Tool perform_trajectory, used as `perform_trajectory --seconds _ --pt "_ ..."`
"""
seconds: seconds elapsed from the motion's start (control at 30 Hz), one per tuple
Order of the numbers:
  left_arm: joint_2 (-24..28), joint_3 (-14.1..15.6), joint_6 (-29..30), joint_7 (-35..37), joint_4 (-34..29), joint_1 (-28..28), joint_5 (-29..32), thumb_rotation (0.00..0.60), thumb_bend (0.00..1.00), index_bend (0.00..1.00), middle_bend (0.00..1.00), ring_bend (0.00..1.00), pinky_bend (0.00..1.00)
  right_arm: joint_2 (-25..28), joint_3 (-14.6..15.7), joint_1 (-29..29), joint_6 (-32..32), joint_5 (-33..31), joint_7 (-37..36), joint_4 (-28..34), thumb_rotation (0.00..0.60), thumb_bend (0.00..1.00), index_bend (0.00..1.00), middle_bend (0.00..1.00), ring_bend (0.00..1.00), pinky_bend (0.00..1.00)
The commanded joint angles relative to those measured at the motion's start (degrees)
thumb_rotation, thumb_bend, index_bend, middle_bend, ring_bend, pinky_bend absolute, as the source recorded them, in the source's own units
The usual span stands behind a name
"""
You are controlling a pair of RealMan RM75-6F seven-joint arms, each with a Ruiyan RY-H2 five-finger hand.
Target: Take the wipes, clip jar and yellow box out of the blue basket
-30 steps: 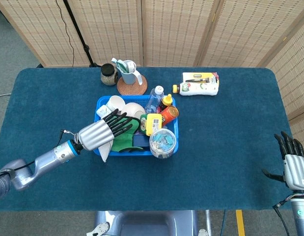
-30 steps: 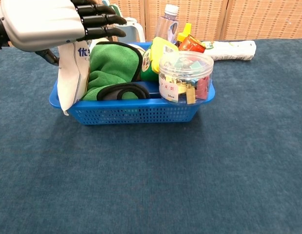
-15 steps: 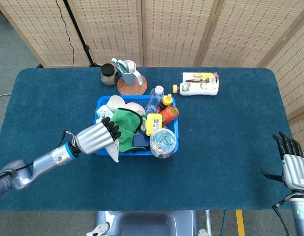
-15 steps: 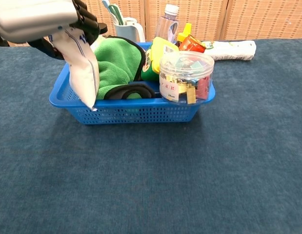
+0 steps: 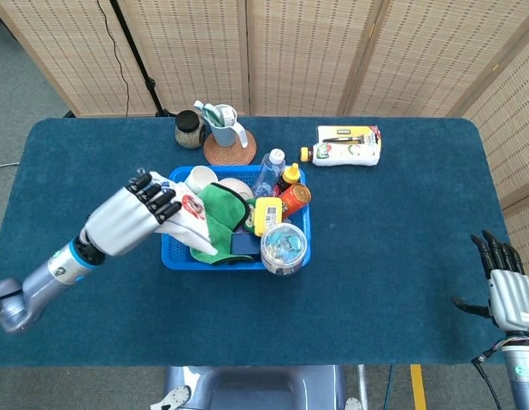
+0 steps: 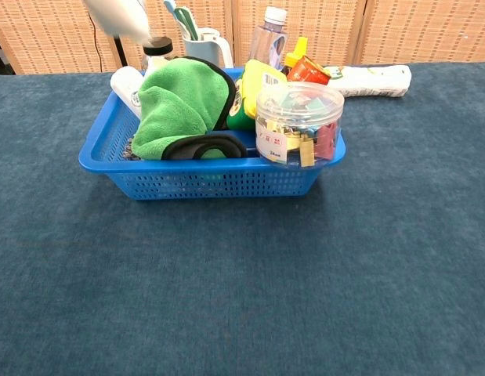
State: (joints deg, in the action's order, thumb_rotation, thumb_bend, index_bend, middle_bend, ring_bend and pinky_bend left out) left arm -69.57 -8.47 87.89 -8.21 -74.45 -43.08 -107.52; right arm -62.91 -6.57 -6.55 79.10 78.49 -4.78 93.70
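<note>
While I hold the arm up: the left hand [image 5: 126, 220] grips the soft white wipes pack with red print [image 5: 189, 224], lifted above the left end of the basket so it comes free of the rim; in the chest view only its lower tip [image 6: 121, 16] shows at the top edge.
Why that height: I judge the pack needs to be carried clear of the wall before it goes down on the table to the left.
Right hand: the right hand [image 5: 503, 289] sits at the near right edge, well apart from everything, fingers spread, holding nothing; I keep it parked since nothing there needs it yet.
Blue perforated plastic basket [image 6: 218, 182]: stands mid-table and holds most of the clutter.
Clip jar: the clear round jar of coloured binder clips [image 6: 297, 121] stands upright in the near right corner of the basket, not yet taken.
Yellow box: the small yellow box with a printed label [image 5: 267, 214] leans just behind the jar, wedged between it and the cloth, still inside.
Other contents: a folded green cloth with black trim [image 6: 182, 112] fills the left half; a clear water bottle [image 5: 269, 171], an orange can [image 5: 296, 198] and white bowls [image 5: 214, 184] crowd the far side.
Outside the basket: a pale blue jug of utensils [image 5: 223, 128] on a round coaster sits beyond it.
Progress: first of three nearly out, I reckon.
</note>
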Motion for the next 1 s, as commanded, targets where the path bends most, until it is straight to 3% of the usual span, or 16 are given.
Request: perform_trajectory --seconds 0.03,0.17,0.27,0.53,0.6,0.7,0.8,0.87,0.93,1.0 --pt "2.50 -2.12 2.11 2.82 -0.56 2.09 3.77 0.600 0.48 0.86 0.76 0.68 0.56 0.00 0.06 0.00 0.02 0.10 0.12 0.11 0.600 0.00 0.00 0.00 0.00 0.00" --pt "3.73 -3.63 2.85 6.76 1.83 4.11 8.65 0.600 0.48 0.86 0.76 0.68 0.56 0.07 0.21 0.02 -0.07 0.23 0.13 0.31 0.600 0.00 0.00 0.00 0.00 0.00" --pt "3.77 -4.18 1.59 11.06 6.99 6.52 14.18 0.600 0.48 0.86 0.76 0.68 0.56 0.08 0.34 0.01 -0.11 0.44 0.13 0.48 0.600 0.00 0.00 0.00 0.00 0.00" --pt "-2.21 -0.67 -7.43 19.77 21.91 10.72 21.45 0.600 0.47 0.85 0.73 0.66 0.56 -0.07 1.09 -0.24 -0.56 1.59 0.75 1.59 0.600 0.00 0.00 0.00 0.00 0.00" --pt "-4.98 0.66 -13.50 21.40 24.41 11.35 23.96 0.600 0.47 0.85 0.73 0.65 0.56 -0.11 1.43 -0.37 -1.05 1.78 0.92 1.87 0.600 0.00 0.00 0.00 0.00 0.00" --pt "-6.06 1.68 -15.65 22.54 25.27 11.26 23.73 0.600 0.47 0.81 0.67 0.54 0.55 -0.08 1.56 -0.41 -1.24 1.81 1.01 1.95 0.600 0.00 0.00 0.00 0.00 0.00" --pt "-7.01 2.26 -16.48 22.24 25.73 11.26 23.48 0.600 0.44 0.65 0.45 0.35 0.44 -0.09 1.62 -0.44 -1.36 1.74 1.04 1.81 0.600 0.00 0.00 0.00 0.00 0.00" --pt "-7.12 2.63 -17.61 22.75 25.03 11.29 23.55 0.600 0.37 0.29 0.14 0.10 0.25 -0.14 1.62 -0.48 -1.48 1.64 0.99 1.67 0.600 0.00 0.00 0.00 0.00 0.00" --pt "-6.30 3.07 -19.84 23.31 23.06 11.18 23.92 0.600 0.30 0.05 0.00 0.00 0.09 -0.19 1.63 -0.52 -1.62 1.54 0.92 1.49 0.600 0.00 0.00 0.00 0.00 0.00" --pt "-4.97 3.17 -21.54 23.52 20.39 10.94 24.30 0.600 0.23 0.00 0.00 0.00 0.01 -0.25 1.68 -0.61 -1.85 1.49 0.86 1.30 0.600 0.00 0.00 0.00 0.00 0.00"
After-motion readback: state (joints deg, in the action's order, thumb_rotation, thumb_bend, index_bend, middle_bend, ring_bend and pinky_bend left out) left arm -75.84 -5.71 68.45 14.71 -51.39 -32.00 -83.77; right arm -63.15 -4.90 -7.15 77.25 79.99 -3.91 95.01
